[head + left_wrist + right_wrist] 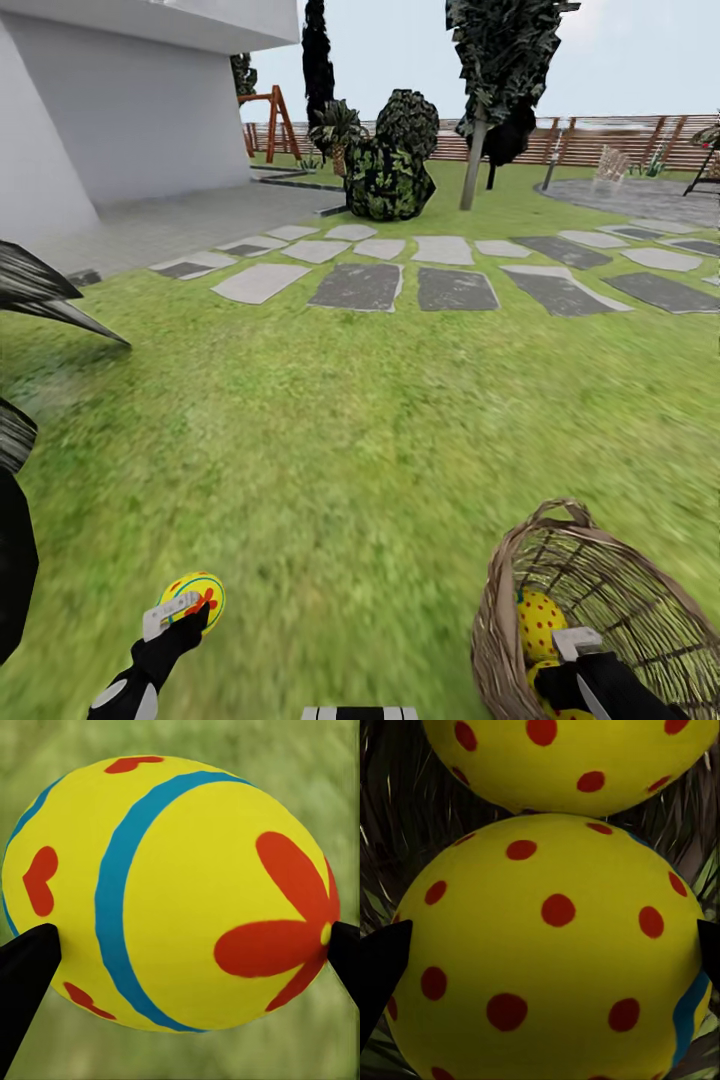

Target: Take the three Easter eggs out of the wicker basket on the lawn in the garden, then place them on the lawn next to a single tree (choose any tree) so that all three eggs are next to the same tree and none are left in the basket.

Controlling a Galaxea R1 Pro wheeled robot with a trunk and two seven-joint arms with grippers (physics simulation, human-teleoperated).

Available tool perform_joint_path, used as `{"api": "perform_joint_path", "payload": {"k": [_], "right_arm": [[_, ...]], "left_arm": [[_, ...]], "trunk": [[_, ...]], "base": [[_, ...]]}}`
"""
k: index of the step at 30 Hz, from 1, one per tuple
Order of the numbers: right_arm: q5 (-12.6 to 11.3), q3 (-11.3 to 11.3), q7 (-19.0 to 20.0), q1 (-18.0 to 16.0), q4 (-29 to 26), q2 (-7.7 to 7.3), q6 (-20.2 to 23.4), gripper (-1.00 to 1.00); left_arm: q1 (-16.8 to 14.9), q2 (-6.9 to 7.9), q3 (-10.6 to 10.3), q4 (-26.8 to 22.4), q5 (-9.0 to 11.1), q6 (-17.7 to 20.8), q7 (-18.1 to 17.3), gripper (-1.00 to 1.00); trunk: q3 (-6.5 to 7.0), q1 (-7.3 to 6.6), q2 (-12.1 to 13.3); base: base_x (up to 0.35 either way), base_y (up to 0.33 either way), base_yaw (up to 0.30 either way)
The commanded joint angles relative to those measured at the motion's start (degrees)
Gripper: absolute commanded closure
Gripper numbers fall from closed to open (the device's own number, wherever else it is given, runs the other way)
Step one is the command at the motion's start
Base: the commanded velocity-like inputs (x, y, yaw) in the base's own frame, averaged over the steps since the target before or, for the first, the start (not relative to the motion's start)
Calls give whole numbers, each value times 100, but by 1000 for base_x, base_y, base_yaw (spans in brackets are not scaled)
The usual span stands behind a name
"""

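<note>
My left gripper [185, 625] grasps a flowered Easter egg [172, 892] between its fingers [26, 967] above the lawn [350, 430]. My right gripper [565, 665] reaches into the wicker basket [640, 600], its fingers [382, 967] flanking a dotted egg [547, 952], grip uncertain; another egg [570, 757] lies just beyond.

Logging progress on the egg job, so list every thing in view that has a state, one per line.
Flower egg: out of the basket, held above the lawn between the left gripper fingers.
Near dotted egg: in the basket, between the right gripper fingertips; grip not certain.
Far dotted egg: in the basket, touching the near one.
Basket: tilted, two eggs inside.
</note>
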Motion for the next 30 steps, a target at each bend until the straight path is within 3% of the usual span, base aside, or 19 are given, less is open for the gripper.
{"api": "perform_joint_path", "payload": {"k": [1,22,30], "right_arm": [[-22,33,-1,-1,-8,-8,29,100],[-22,17,2,-1,0,-8,29,100],[-22,26,2,-1,-5,70,29,100]], "left_arm": [[-7,-10,46,-2,-61,-19,-46,100],[-4,-11,45,0,-56,-28,-81,100],[-5,-115,54,7,-58,-28,-90,100]], "trunk": [[18,-3,0],[483,-58,28],[661,-78,38]], "base": [[-2,-1,0],[0,0,0],[0,0,0]]}}
